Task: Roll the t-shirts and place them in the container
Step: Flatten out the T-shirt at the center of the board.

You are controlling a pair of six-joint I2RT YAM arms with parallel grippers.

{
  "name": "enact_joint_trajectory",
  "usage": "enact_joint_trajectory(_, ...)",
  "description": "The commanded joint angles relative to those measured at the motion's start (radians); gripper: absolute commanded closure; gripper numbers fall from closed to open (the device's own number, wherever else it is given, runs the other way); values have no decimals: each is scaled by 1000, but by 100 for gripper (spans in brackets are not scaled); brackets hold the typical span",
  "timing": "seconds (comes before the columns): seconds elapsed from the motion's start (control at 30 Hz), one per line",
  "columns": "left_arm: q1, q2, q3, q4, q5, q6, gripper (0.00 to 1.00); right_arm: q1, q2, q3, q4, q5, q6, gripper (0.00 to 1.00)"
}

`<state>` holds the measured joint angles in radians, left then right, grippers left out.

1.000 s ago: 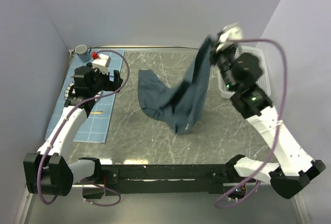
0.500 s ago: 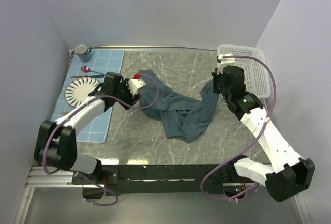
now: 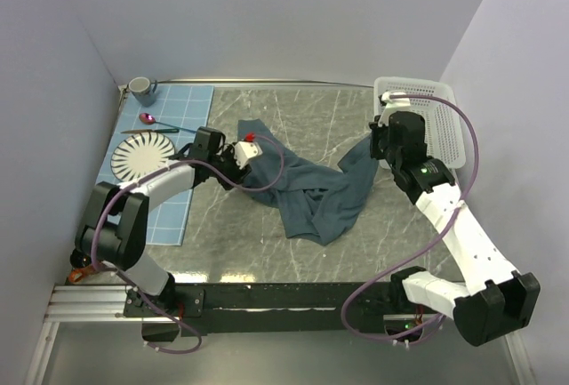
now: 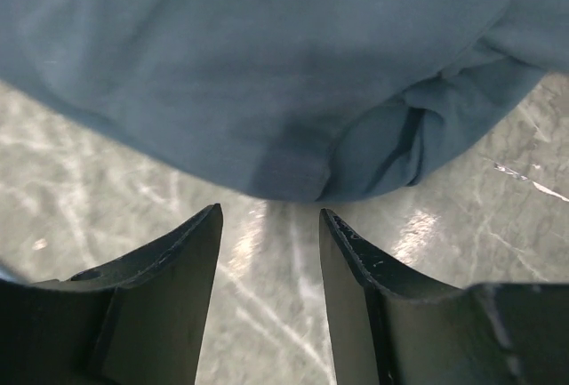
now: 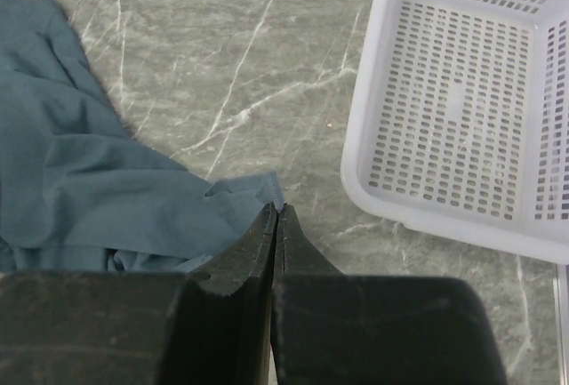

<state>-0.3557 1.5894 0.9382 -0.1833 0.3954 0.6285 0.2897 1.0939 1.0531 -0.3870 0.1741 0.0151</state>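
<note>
The slate-blue t-shirt (image 3: 307, 189) lies crumpled across the middle of the marble table. My left gripper (image 3: 257, 163) is low at the shirt's left edge. In the left wrist view its jaws (image 4: 269, 212) stand open over bare marble, and the folded hem of the t-shirt (image 4: 267, 74) sits just ahead of the tips, not between them. My right gripper (image 3: 374, 146) is at the shirt's far right corner. In the right wrist view it (image 5: 276, 209) is shut, with a small corner of the t-shirt (image 5: 80, 180) pinched at its very tips.
A white perforated basket (image 3: 442, 93) stands at the back right, close to the right gripper, and its rim (image 5: 363, 136) shows in the right wrist view. On the left a light blue placemat (image 3: 191, 105) carries a striped plate (image 3: 142, 154), a spoon (image 3: 151, 120) and a mug (image 3: 140, 91).
The right gripper has come down from high up, laying the hanging shirt on the table. The left arm has swung from the placemat to the shirt's left edge, and its jaws have narrowed.
</note>
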Motion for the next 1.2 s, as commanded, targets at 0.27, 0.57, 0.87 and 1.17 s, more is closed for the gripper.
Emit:
enact_joint_trajectory(0.27, -43, 63, -3, 65, -1, 20, 45, -27, 41, 24, 16, -30, 31, 100)
enact_joint_trajectory(0.57, -51, 83, -4, 68, 5, 23, 48, -35, 49, 22, 20, -31, 31, 100)
enact_joint_trajectory(0.87, -100, 49, -85, 165, -90, 56, 49, -44, 43, 12, 27, -42, 45, 100)
enact_joint_trajectory(1.17, -97, 104, -13, 117, -78, -4, 56, -50, 41, 12, 22, -47, 48, 100)
